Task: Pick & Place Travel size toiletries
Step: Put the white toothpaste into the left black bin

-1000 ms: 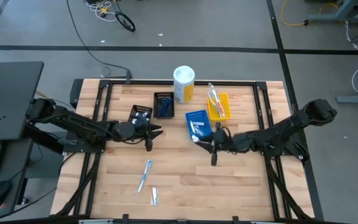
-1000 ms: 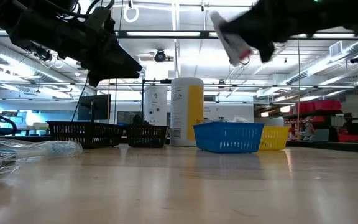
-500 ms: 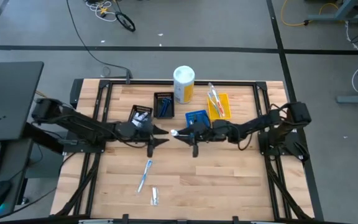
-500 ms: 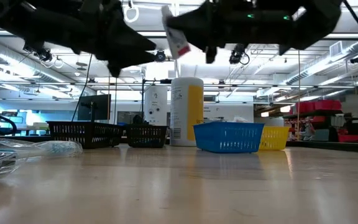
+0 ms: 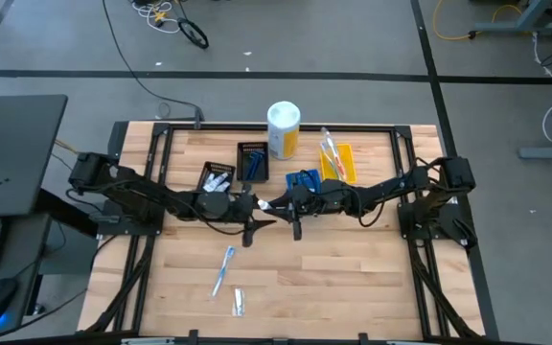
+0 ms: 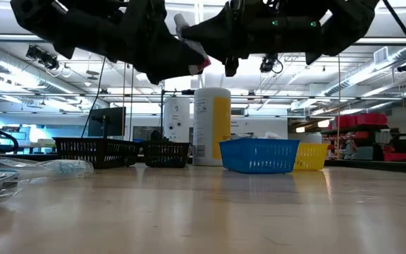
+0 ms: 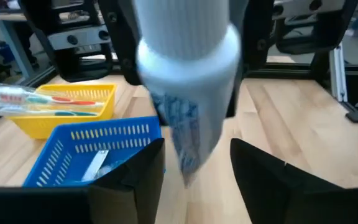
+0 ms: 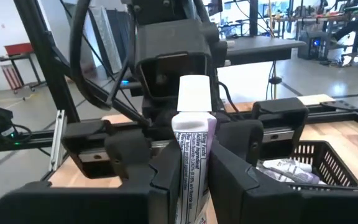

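Note:
A small white tube [image 5: 268, 204] with blue and red print hangs high above the middle of the table, with my right gripper [image 5: 282, 204] shut on it. Its white cap [image 8: 193, 93] points toward my left gripper [image 5: 260, 215]. That gripper stands open tip to tip with the right one, one finger on either side of the tube's cap end [image 7: 188, 56]. I see no touch there. A light-blue toothbrush [image 5: 223, 271] and a small clear plastic packet lie flat on the table near its front edge. My right gripper pinches the tube's printed body [image 8: 192, 177] between its two fingers. The fingers come level from the table's right side and lie along the tube. The tube sticks out past the fingertips, cap end tilted upward [image 6: 182, 21], lifted clear of the table.
At the back stand a white-and-yellow canister [image 5: 284, 129], two black trays [image 5: 217, 175] [image 5: 252, 161], a blue tray [image 5: 305, 181] partly under my right arm, and a yellow tray [image 5: 338, 165] with toothbrushes. The near half of the table has bare wood.
My right gripper has carried the tube from beside the blue tray toward the table's left, to the middle. My left gripper has gone toward the table's right to meet it, so its fingers now flank the tube's cap end.

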`<state>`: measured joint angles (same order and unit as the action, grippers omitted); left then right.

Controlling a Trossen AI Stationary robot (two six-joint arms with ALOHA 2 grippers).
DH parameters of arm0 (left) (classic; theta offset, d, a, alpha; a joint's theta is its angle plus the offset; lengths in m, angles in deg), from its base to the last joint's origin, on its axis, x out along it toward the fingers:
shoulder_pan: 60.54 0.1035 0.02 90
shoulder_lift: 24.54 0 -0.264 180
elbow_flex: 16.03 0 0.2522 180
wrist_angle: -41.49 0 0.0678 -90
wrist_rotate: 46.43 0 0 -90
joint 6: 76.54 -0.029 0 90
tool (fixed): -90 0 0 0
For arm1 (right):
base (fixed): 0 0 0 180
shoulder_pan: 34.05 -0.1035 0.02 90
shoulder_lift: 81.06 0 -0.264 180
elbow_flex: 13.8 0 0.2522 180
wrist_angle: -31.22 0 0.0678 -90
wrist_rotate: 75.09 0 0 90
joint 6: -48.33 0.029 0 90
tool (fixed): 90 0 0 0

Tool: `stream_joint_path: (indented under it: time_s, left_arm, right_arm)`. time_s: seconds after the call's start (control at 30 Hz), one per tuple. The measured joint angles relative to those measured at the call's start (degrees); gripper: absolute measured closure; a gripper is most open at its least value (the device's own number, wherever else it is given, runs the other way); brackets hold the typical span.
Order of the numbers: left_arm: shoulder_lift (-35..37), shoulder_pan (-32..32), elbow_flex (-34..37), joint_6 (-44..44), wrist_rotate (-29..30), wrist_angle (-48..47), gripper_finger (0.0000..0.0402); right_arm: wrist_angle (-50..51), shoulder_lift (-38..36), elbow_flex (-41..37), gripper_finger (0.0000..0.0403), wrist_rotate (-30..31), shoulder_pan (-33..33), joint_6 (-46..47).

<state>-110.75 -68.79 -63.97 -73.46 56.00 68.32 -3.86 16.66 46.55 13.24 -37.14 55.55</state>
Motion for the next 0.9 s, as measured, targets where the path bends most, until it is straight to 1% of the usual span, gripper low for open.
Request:
stream_joint_path:
  time_s: [0.1,0.3,0.5,0.67,0.77,0.9]
  left_arm:
    - [0.04,0.0,-0.02,-0.34,0.1,-0.72,0.0237]
    - [0.04,0.0,0.0,-0.39,0.54,-1.13,0.0303]
    - [0.02,0.0,0.06,-0.42,0.61,-1.76,0.0355]
    - [0.0,0.0,0.07,-0.03,0.15,-2.73,0.0384]
    - [0.0,0.02,0.07,1.39,0.14,-3.44,0.0392]
    - [0.0,0.04,0.09,3.01,0.2,-4.51,0.0391]
  right_arm:
    - [-0.11,0.0,0.0,0.0328,-0.04,0.0,-0.63]
    - [-0.09,0.0,0.0,0.0328,-0.07,0.09,-0.83]
    - [2.94,-0.12,0.09,0.0327,-0.21,0.07,-3.11]
    - [3.89,-0.15,0.11,0.0327,-0.34,0.06,-3.24]
    - [4.75,-0.15,0.11,0.0324,-0.59,0.27,-4.6]
    - [6.91,-0.15,0.09,0.0296,-0.6,0.76,-5.62]
